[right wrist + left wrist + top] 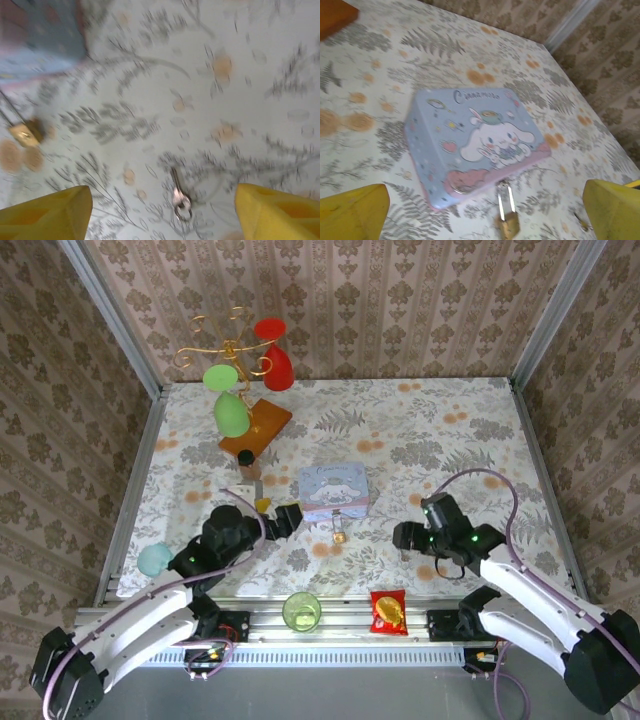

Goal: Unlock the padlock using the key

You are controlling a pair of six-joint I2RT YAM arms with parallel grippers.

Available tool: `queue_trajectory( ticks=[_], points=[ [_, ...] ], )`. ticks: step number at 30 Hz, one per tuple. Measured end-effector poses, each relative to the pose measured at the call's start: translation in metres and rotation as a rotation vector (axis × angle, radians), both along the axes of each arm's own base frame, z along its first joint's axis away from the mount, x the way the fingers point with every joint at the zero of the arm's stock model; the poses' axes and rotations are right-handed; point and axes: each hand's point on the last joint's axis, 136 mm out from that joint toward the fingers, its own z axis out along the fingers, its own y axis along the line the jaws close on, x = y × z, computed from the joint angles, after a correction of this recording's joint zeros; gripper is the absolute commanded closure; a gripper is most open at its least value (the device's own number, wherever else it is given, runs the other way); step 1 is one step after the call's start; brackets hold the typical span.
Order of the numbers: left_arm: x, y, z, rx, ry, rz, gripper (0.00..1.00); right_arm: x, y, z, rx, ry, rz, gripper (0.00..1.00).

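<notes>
The thin, light key [179, 197], flat on the table [250, 75] and likely slippery, is best pinched at its ringed head by the spread right gripper [162, 212]; left gripper [484, 207] gapes.

key [179, 197] on floral cloth [250, 75] between wide-apart yellow fingers [47, 212]

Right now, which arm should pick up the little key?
The right one. The key lies on the tablecloth straight between the right arm's open fingers, so it likely only has to drop and pinch. The left arm's open fingers face the tin and the padlock instead.
</notes>
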Motion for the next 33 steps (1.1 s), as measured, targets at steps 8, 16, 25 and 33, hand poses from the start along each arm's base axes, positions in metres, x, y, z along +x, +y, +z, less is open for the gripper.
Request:
queue_trajectory(
  ticks=[8, 16, 25, 33],
  points=[
    [-0.006, -0.027, -0.004, 0.015, 0.038, -0.065, 0.00, -0.022, -0.001, -0.023, -0.117, 0.081, 0.035, 0.59],
    [-0.012, -0.047, -0.014, 0.023, 0.059, -0.113, 0.00, -0.033, 0.000, -0.046, -0.234, 0.150, 0.103, 0.64],
    [-0.010, -0.050, -0.012, 0.001, 0.055, -0.105, 0.00, -0.021, 0.012, -0.048, -0.258, 0.129, 0.127, 0.66],
    [-0.008, -0.051, -0.008, -0.016, 0.050, -0.093, 0.00, -0.017, 0.010, -0.048, -0.284, 0.113, 0.136, 0.67]
  ],
)
